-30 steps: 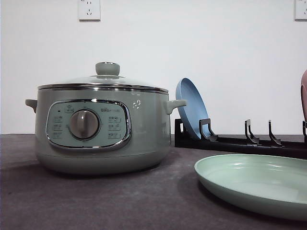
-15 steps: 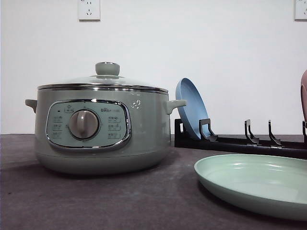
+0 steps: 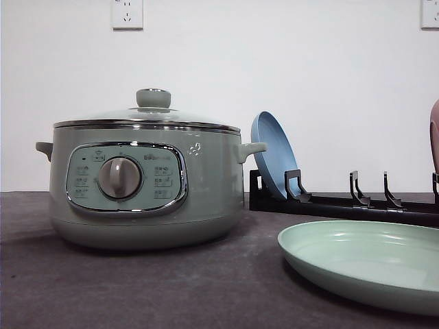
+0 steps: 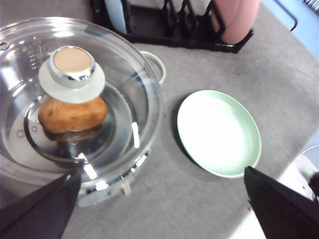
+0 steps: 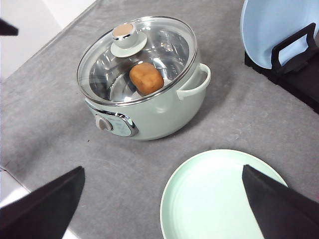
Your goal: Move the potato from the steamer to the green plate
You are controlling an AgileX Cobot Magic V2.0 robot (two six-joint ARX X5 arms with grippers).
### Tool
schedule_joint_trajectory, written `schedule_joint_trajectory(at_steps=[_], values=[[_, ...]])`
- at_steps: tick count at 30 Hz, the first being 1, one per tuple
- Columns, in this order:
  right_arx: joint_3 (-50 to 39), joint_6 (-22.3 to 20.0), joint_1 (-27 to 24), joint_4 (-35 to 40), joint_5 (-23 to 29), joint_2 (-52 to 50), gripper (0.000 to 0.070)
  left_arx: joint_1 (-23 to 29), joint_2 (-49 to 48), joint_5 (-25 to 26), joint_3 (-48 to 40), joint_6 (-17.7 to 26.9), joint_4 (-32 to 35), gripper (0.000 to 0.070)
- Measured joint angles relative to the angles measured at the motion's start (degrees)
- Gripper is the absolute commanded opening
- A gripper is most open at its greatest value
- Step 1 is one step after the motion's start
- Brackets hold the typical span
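Sitting under the closed glass lid (image 5: 149,55), the potato (image 5: 146,78) can't move until it's lifted, green plate (image 5: 219,199) waiting lower right, both claws spread apart, empty.

We see a black dish rack (image 3: 343,203) along the far edge of the grey surface (image 3: 137,288), toward its right corner. A blue plate (image 3: 273,159) stands tilted in one slot, and a pinkish-brown plate (image 4: 234,20) in another. Two white wall sockets (image 3: 127,14) sit high on the wall behind.
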Motion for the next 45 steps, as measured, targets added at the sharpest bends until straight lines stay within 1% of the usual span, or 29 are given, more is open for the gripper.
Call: schedule_joint_trajectory(at_steps=[3,8,12,18,27,32,39,40,45], values=[[0.0,0.0,0.0,0.0,0.0,0.0,0.0641,0.0,5.2,-3.3,5.3,-0.2,-2.9,0.067],[0.0,0.0,0.0,0.0,0.0,0.0,0.0641,-0.5,14.7,-4.8,14.3,-0.2,-6.2,0.0667],[0.0,0.0,0.0,0.0,0.1,0.0,0.0641,-1.5,21.5,-7.5,20.1,-0.2,-7.2,0.0667],[0.0,0.0,0.0,0.0,0.3,0.0,0.0641,-3.1,29.6,-12.2,26.1,-0.2,-8.4,0.0665],[0.0,0.0,0.0,0.0,0.3,0.0,0.064,-6.0,37.4,-20.0,28.0,0.7,-8.3,0.0664],[0.0,0.0,0.0,0.0,0.3,0.0,0.0641,-6.1,39.3,-20.5,28.1,1.0,-7.7,0.0664],[0.0,0.0,0.0,0.0,0.3,0.0,0.0641,-6.1,41.2,-20.5,28.1,1.1,-5.1,0.0662],[0.0,0.0,0.0,0.0,0.3,0.0,0.0641,-6.1,41.4,-20.5,28.1,1.1,-5.0,0.0651],[0.0,0.0,0.0,0.0,0.3,0.0,0.0641,-6.1,41.9,-20.5,28.1,1.1,-4.9,0.0548]])
